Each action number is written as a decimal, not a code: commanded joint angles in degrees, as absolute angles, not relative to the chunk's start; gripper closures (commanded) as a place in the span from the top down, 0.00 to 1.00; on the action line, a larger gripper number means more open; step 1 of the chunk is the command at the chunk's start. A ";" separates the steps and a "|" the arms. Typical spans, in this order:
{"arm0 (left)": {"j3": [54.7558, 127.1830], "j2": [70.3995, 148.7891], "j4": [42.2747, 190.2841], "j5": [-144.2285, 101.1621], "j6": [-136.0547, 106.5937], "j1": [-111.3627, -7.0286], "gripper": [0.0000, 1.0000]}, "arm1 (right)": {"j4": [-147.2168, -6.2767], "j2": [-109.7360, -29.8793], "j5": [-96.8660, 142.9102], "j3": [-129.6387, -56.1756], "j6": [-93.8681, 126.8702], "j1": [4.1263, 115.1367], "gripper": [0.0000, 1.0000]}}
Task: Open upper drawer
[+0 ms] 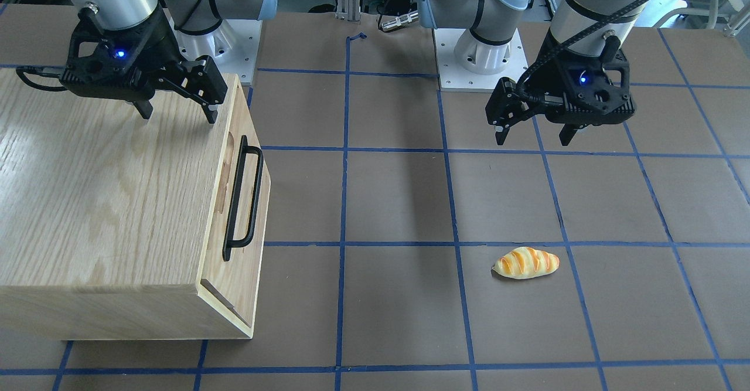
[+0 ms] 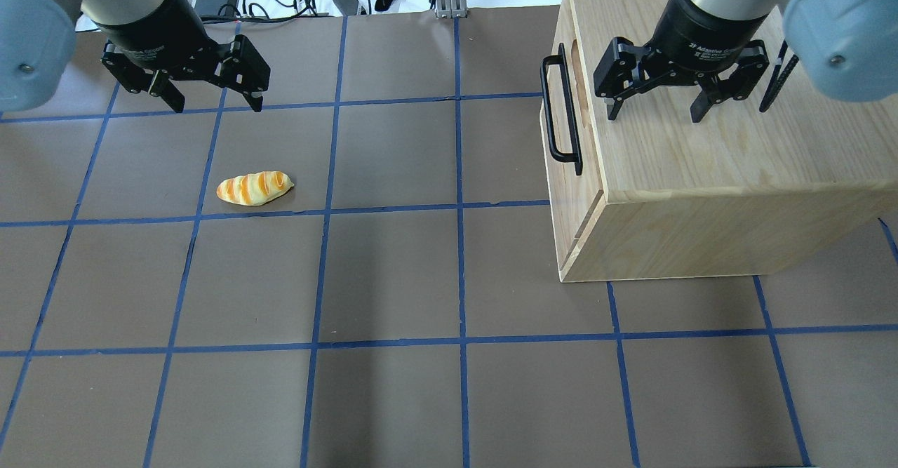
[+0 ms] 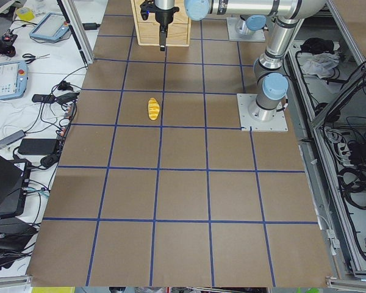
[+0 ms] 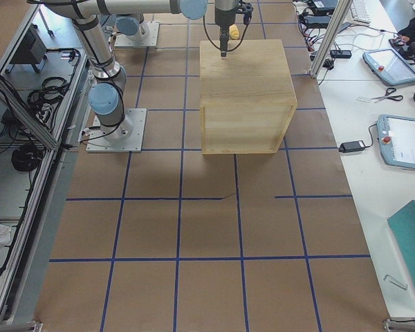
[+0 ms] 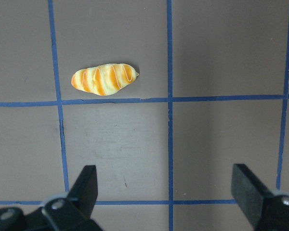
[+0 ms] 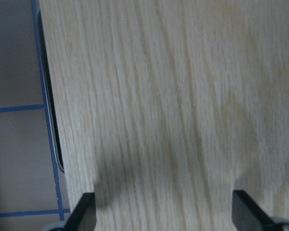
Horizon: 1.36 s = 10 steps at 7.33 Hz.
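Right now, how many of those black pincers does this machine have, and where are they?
2. The right pincer is open over the wooden cabinet, near its black handle. The left pincer is open over the table, back from the bread roll.

The counter [image 1: 398, 203] is dull brown, ruled into squares by blue tape lines [image 2: 459, 271]. Near its right edge, the cabinet [image 2: 736, 166] is pale wood with wavy, darker grain. The upper drawer [image 2: 589, 131] is the same pale wood and carries a black handle [image 2: 548, 111]. Toward the left edge, the bread roll [image 5: 104, 79] is yellow with orange stripes and a thin white zigzag. The left gripper [image 2: 217, 107] and right gripper [image 2: 654, 116] are black, each showing a small blue light.
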State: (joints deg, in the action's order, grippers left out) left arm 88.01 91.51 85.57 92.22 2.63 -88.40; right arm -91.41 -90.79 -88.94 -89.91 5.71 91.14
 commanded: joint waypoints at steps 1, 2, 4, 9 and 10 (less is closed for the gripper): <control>88.33 91.49 85.52 92.02 2.29 -88.42 1.00 | -91.41 -90.79 -88.95 -89.91 5.71 91.14 1.00; 88.77 91.58 85.52 92.02 1.85 -88.42 1.00 | -91.41 -90.79 -88.86 -89.91 5.71 91.06 1.00; 88.95 91.84 86.04 92.11 1.67 -89.29 1.00 | -91.41 -90.79 -88.86 -89.91 5.71 91.14 1.00; 87.89 91.76 85.60 91.94 1.76 -89.03 1.00 | -91.41 -90.79 -88.86 -89.91 5.71 91.14 1.00; 88.24 91.67 85.87 92.11 1.76 -89.56 1.00 | -91.41 -90.79 -88.86 -89.91 5.71 91.14 1.00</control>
